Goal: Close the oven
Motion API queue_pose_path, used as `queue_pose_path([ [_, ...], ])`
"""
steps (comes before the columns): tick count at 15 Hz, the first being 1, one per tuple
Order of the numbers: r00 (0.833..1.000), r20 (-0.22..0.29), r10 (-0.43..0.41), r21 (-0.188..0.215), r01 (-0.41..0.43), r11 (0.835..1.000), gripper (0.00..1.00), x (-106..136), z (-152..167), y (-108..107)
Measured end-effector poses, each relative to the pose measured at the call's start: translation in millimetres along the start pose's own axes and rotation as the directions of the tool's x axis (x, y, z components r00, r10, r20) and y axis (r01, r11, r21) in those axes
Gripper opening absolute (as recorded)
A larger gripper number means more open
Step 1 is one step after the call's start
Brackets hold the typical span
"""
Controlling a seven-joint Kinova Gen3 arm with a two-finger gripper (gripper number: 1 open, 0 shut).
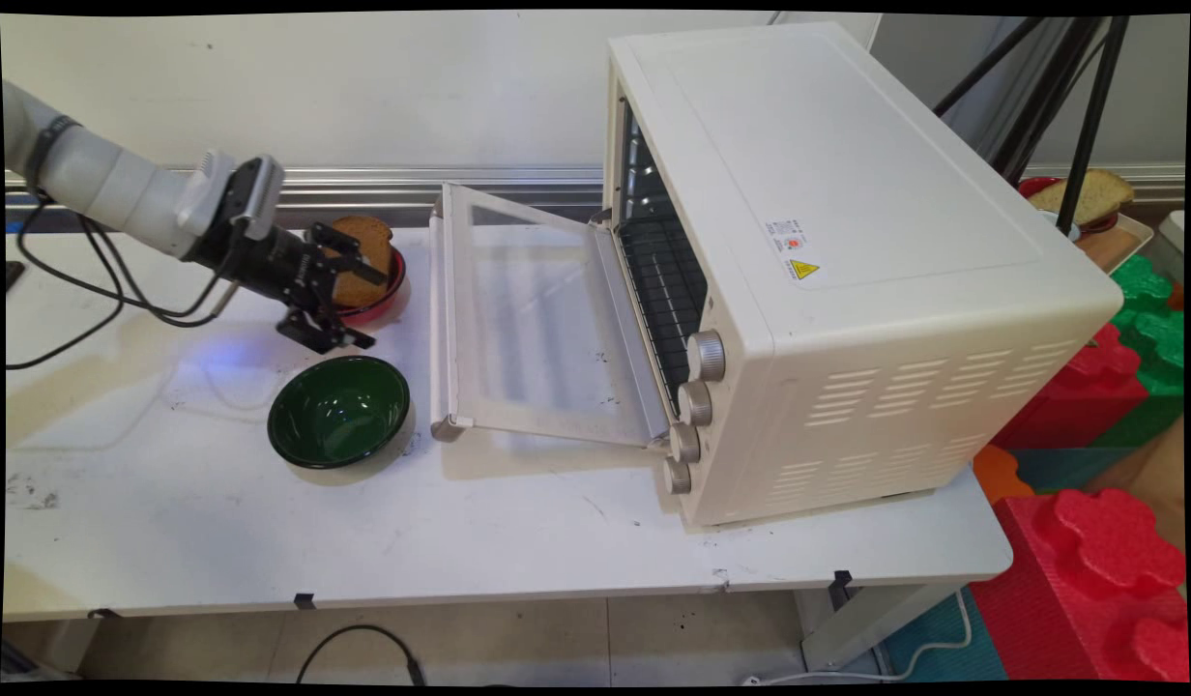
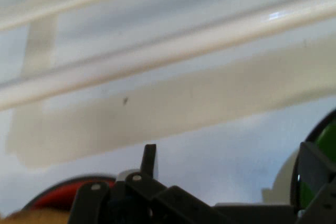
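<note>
Across the white surface (image 1: 218,522), largest first, you have the cream oven (image 1: 847,271) filling the 3 o'clock side, lying with its front turned toward 9 o'clock. Its glass door (image 1: 528,319) is swung fully open and lies nearly flat over the surface, and the wire rack (image 1: 658,280) shows inside the cavity. Four knobs (image 1: 692,411) run in a row down the near front corner.

At 9 o'clock from the door's outer edge you see the green bowl (image 1: 339,411), upright and with nothing showing inside it. At 12 o'clock from it sits the red bowl (image 1: 378,285), with a slice of brown bread (image 1: 363,251) leaning in it and rising above the rim.

Your arm reaches in from 10 o'clock. The claw (image 1: 349,290) is level with the red bowl; its fingers stand apart, one crossing in front of the bread and the other lower, toward the green bowl. Whether a finger touches the bread, you cannot tell. In the hand view the red bowl (image 2: 63,195) lies at 7 o'clock and the green bowl (image 2: 325,150) at 4 o'clock.
</note>
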Motion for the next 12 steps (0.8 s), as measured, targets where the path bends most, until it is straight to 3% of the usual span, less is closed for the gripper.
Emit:
queue_pose_path([
  [9,0.997,-0.048,-0.067,-0.036,0.065,0.997,1.0,18.6,55.9,5.1],
  [10,0.996,-0.052,-0.069,-0.037,0.067,0.997,0.0,19.1,59.6,5.4],
  [12,0.996,-0.057,-0.069,-0.039,0.067,0.997,0.0,19.1,65.2,5.5],
])
